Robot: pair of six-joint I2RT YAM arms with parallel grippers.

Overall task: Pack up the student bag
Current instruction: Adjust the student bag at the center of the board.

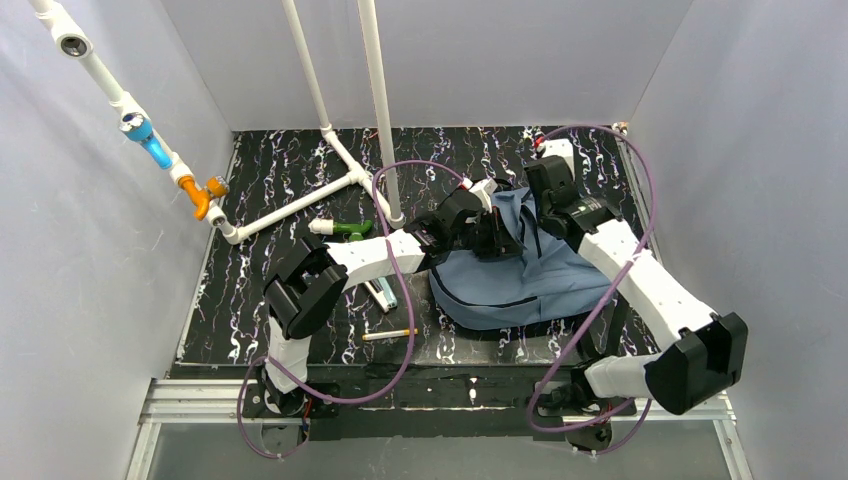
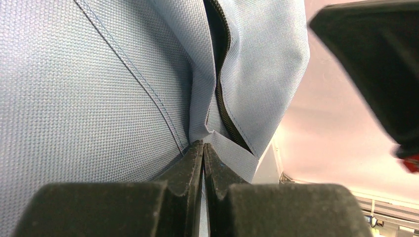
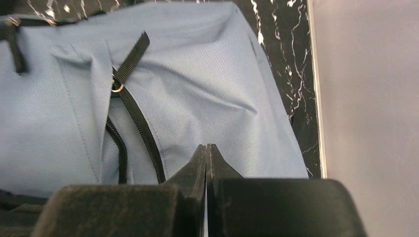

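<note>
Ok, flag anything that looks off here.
Nothing spilled or damaged. The bag lies crumpled, a fold by its zipper pinched in the left gripper. A pencil lies loose to its left.

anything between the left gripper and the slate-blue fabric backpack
Nothing: the left wrist view shows the left gripper shut on a fold of the slate-blue fabric backpack.

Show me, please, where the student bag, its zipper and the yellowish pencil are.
student bag [image 1: 520, 280]: top view, its blue front panel.
zipper [image 3: 141, 128]: right wrist view, its black teeth.
yellowish pencil [image 1: 390, 334]: top view, mid-shaft.
</note>
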